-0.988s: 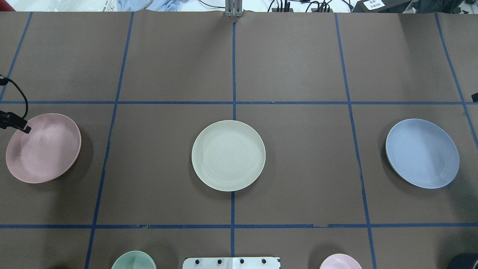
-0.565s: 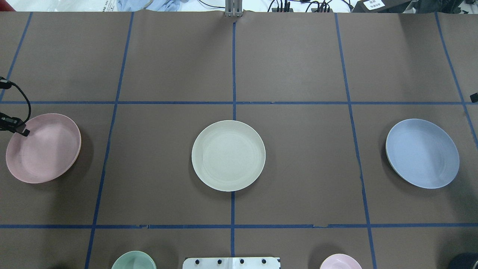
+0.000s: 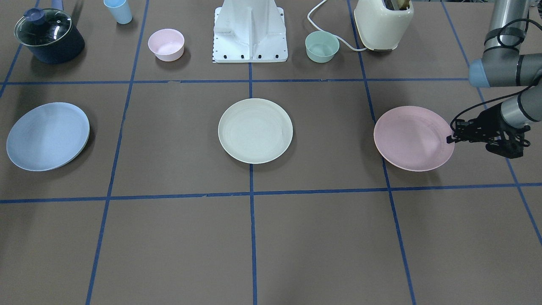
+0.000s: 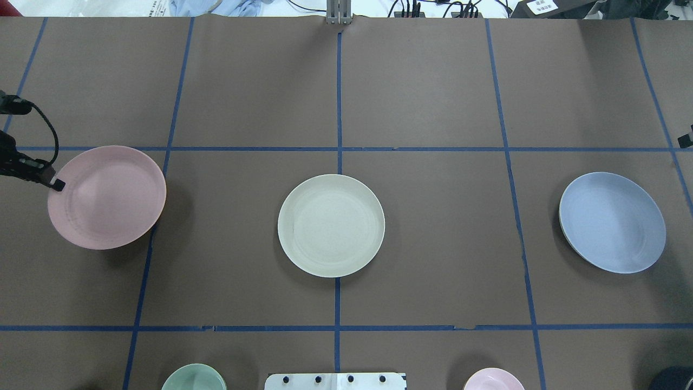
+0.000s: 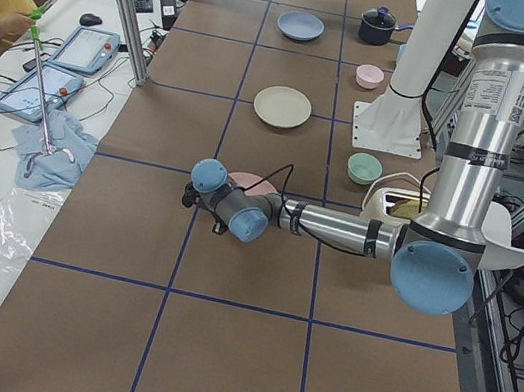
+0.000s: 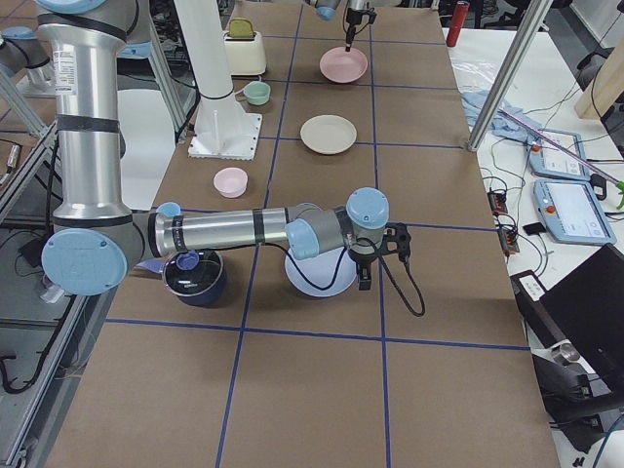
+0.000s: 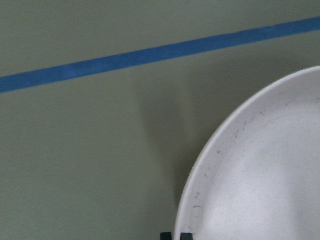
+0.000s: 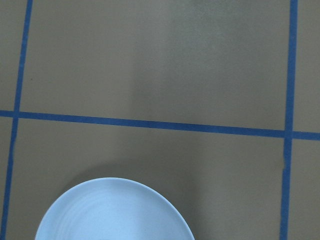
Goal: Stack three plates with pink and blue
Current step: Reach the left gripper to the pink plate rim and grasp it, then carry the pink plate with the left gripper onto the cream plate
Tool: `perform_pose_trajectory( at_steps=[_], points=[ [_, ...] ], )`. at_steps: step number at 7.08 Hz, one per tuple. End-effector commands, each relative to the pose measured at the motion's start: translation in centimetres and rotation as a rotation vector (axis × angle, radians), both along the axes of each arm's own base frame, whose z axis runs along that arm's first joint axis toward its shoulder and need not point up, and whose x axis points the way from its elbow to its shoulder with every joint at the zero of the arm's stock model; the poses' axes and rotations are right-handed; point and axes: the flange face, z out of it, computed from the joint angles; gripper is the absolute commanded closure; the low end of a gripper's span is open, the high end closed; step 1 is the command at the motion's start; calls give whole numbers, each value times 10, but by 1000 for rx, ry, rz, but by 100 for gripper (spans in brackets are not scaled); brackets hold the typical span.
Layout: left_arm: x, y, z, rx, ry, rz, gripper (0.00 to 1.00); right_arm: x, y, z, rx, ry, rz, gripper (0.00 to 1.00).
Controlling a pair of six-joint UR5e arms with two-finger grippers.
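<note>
The pink plate (image 4: 108, 197) has shifted from the table's left end toward the middle and a little away from the robot. It is carried by the left gripper (image 4: 56, 185), whose fingers are clamped on its outer rim. The cream plate (image 4: 331, 225) lies flat at the centre and the blue plate (image 4: 612, 222) well apart at the right end; the right gripper (image 6: 363, 278) hangs near the blue plate's rim, and it is wide open. Along the robot's edge stand a pink bowl (image 3: 166, 44), a mint bowl (image 3: 322, 46), a glass-lidded pot (image 3: 50, 36), a blue cup (image 3: 118, 10) and a toaster (image 3: 383, 23), all apart from the plates.
</note>
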Motion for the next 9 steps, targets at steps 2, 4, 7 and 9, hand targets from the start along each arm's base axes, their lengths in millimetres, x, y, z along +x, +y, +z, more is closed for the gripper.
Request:
perform_pose_trajectory(
  at_steps=[2,4,7,9],
  points=[
    [127,21,-209,-184,142,-2,100,-64,6,-21,-62,-55,4,0],
    [233,53,-286,-170,136,-54,100,-80,16,-24,-52,-87,-1,0],
    [284,74,-280,-143,95,-59,100,-88,19,-23,-63,-86,-12,0],
    [302,86,-281,-115,104,-59,68,-90,20,-23,-64,-86,-16,0]
  ],
)
